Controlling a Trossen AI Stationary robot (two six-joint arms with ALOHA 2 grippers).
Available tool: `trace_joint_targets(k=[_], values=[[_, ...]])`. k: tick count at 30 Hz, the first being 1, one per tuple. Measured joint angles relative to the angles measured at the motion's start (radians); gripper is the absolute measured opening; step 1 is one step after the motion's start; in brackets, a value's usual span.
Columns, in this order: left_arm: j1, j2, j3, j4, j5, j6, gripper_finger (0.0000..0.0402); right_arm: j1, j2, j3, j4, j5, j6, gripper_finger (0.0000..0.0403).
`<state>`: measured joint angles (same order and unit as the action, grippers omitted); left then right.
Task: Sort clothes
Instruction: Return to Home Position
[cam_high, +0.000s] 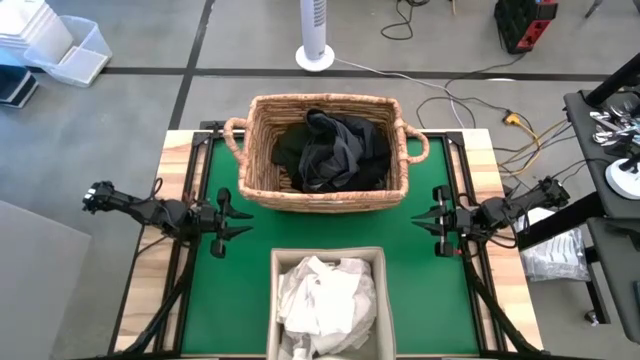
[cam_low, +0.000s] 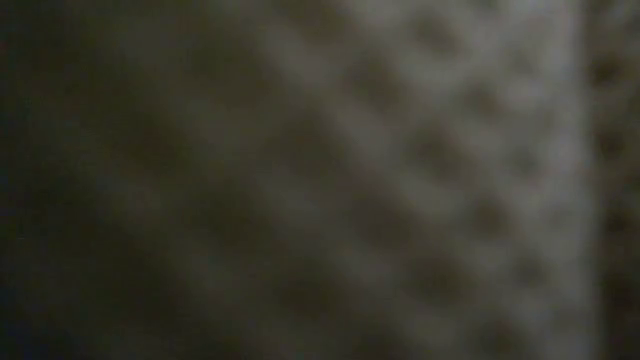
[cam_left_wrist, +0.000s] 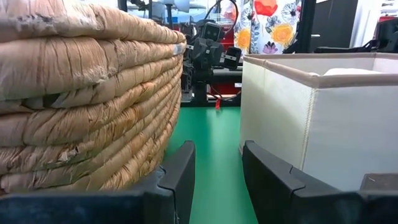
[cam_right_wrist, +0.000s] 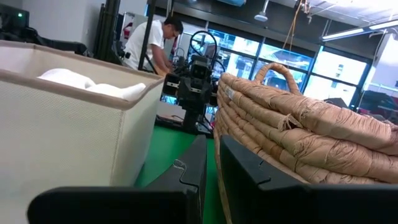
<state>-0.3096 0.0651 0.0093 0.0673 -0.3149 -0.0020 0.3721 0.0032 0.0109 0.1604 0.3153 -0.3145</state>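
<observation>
**Left arm.** It lies low and level over the left edge of the tabletop (cam_high: 172, 165), stretched inward toward the middle. The left gripper (cam_high: 240, 215) points across the green mat (cam_high: 225, 300) at the gap between the two containers. In the left wrist view its fingers (cam_left_wrist: 180, 177) stand parted with a clear gap of mat between them. They hold nothing and touch nothing. The woven wall of the brown basket (cam_left_wrist: 87, 93) stands close on one side, and the white fabric bin (cam_left_wrist: 292, 124) on the other.

**Right arm.** It mirrors the left, low and level over the right edge and reaching inward. The right gripper (cam_high: 425, 220) faces the left one across the mat. In the right wrist view its fingers (cam_right_wrist: 196, 171) show only a narrow slit between them, with nothing in it. The bin and basket flank it on either side.

**Clothes.** The dark clothes (cam_high: 335, 150), black and dark grey, lie heaped inside the brown basket (cam_high: 320, 197) at the far middle of the mat. The white clothes (cam_high: 325, 295) lie crumpled in the white fabric bin (cam_high: 276, 310) at the near middle. Their top shows above the bin's rim in the right wrist view (cam_right_wrist: 93, 84). No garment lies on the bare mat.

**Other.** The low view is filled by a blurred mesh-like surface, and I cannot tell what it is. A person (cam_right_wrist: 149, 40) in a white top bends over a bench beyond the tabletop. A white fan (cam_high: 315, 40) stands on the floor behind the basket.
</observation>
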Motion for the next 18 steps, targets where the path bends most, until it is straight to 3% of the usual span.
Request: trace_joint_targets(k=[18], values=[[0.0,0.015,0.0,0.0,0.0,0.0,0.0115,0.0,0.0,0.0,0.0,0.0,0.0,0.0038]])
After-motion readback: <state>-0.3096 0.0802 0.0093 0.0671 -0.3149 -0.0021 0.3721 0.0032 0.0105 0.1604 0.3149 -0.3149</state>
